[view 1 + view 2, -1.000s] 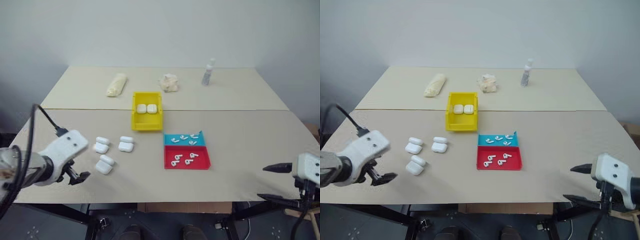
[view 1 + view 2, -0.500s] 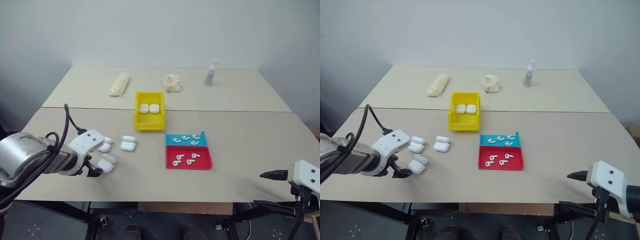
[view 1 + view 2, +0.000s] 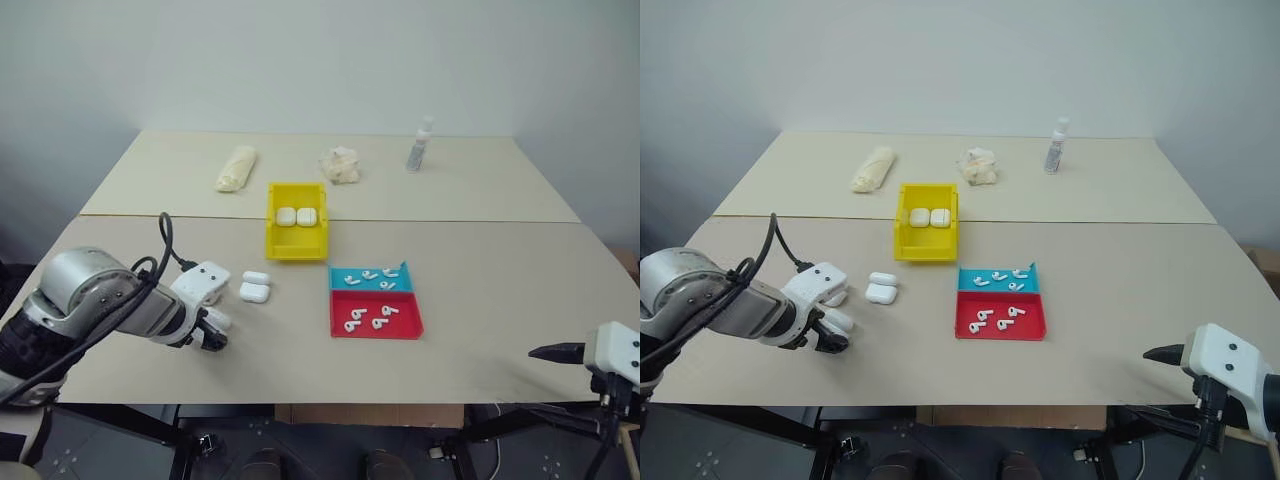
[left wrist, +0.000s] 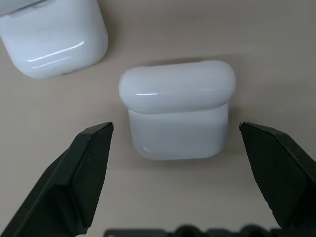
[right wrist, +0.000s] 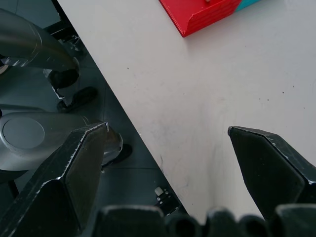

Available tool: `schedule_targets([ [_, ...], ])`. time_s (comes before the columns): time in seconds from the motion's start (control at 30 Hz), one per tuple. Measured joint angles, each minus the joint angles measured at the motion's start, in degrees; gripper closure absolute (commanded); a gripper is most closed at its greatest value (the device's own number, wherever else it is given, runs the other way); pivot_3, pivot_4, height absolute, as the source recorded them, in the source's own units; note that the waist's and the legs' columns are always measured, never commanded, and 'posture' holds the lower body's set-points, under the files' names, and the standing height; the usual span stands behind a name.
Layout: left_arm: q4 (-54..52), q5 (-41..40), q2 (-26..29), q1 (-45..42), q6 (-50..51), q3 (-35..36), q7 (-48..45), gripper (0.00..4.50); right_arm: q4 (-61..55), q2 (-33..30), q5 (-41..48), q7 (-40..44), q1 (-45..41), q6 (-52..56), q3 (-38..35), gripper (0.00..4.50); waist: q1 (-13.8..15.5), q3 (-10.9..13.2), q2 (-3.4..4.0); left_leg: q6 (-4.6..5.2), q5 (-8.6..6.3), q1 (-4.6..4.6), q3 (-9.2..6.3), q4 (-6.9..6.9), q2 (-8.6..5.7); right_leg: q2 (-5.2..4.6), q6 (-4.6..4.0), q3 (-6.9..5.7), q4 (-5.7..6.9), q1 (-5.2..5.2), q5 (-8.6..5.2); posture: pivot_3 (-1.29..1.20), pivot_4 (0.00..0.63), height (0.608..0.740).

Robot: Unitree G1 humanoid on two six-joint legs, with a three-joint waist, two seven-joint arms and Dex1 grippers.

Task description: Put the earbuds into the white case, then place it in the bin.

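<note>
While the left gripper [image 4: 175, 129] hangs with jaws released astride a white case [image 4: 177, 112], lower left of the frame, right gripper [image 5: 168, 131] jaws released, bench [image 3: 480, 260] edge.

White hand [image 3: 205, 318] — black fingers, cable

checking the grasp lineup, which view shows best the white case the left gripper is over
The left wrist view: the white case sits large and unobstructed between the open left gripper fingers, untouched, lid seam visible. In the left and right eye views it is a small white shape partly hidden behind the gripper. The right wrist view looks at table edge instead.
</note>
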Motion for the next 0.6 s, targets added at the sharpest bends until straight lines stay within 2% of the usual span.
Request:
schedule_targets([
  [0.3, 4.4, -4.3, -2.7, -0.1, 0.0, 0.0, 8.3, 0.06, -0.1, 0.1, -0.2, -1.0, -0.1, 0.0, 0.1, 0.00, 0.1, 0.0, 0.00, -0.01, 0.01, 0.03, -0.01, 0.00, -0.03, -0.01, 0.00, -0.02, -0.01, 0.04, 0.00, 0.00, 0.150, 0.740],
  [0.6, 5.3, -5.8, -2.8, -0.5, 0.0, -0.1, 9.3, 0.06, -0.5, 1.0, -1.1, -1.1, 1.0, 0.0, 0.1, 0.00, 0.1, 0.0, 0.00, -0.03, 0.02, 0.04, -0.01, 0.00, -0.04, -0.02, -0.01, -0.02, 0.01, 0.05, 0.00, 0.00, 0.150, 0.740],
])
